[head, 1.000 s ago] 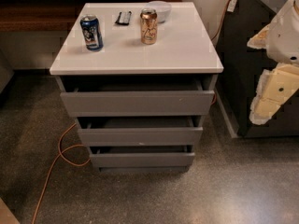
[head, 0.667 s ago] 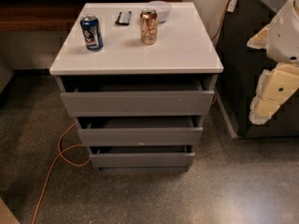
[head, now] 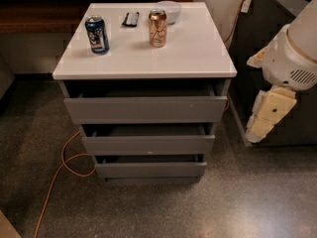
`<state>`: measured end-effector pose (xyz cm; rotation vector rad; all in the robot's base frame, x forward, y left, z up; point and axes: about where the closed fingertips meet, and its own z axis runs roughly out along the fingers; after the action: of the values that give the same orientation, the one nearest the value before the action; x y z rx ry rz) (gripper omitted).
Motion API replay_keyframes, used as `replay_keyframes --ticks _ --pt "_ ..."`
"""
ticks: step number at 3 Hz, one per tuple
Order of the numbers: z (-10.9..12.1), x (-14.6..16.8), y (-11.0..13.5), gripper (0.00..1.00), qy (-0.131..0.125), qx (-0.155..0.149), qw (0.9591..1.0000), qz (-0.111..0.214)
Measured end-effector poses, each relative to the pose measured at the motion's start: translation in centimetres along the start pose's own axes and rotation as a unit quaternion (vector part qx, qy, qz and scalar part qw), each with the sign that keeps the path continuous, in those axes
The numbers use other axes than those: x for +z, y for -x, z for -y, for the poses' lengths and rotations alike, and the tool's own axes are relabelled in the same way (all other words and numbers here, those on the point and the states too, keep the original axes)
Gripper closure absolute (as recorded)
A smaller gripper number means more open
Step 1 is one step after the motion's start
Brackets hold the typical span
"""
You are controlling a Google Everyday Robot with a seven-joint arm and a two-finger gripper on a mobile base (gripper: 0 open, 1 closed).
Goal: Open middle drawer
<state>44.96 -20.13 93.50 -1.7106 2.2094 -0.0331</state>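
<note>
The grey three-drawer cabinet stands in the middle of the camera view under a white top. The middle drawer is the second flat grey front, with a dark gap above it; its front sits about in line with the others. The taller top drawer is above it and the short bottom drawer below. My gripper, cream-coloured on the white arm, hangs at the right edge, level with the top and middle drawers and well to the right of the cabinet, touching nothing.
On the white top stand a blue can, a gold can, a black remote and a white bowl. An orange cable loops on the floor at the left. A dark cabinet stands at the right.
</note>
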Motion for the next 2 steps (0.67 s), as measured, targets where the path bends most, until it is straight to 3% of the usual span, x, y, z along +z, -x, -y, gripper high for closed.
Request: replay_keyframes --ticks 2 --pt "-0.8 6.5 1.2 0.0 0.021 0.0 0.9987 0.047"
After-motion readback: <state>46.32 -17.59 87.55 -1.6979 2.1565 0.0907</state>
